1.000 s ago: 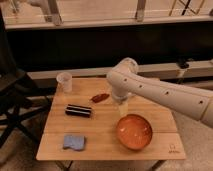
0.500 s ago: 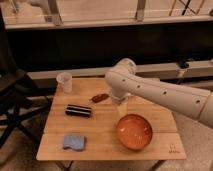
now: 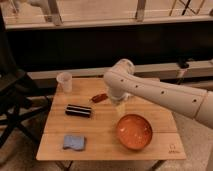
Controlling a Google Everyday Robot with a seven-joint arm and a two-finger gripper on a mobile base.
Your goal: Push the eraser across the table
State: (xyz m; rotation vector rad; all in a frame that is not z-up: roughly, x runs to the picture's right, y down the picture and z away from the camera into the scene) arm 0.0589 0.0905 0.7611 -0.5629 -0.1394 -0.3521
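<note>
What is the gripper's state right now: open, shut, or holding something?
Gripper: open, holding nothing, over the table beside the dark-red oblong thing, apart from the eraser.

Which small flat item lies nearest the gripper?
The small dark-red oblong thing, just left of the gripper above the middle of the wooden slatted table. The long black striped eraser lies farther left; the soft light-blue pad at the front.

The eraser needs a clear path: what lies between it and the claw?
In the camera view, only bare table between the eraser and the claw over the table's middle; a small dark-red thing lies behind that stretch.
</note>
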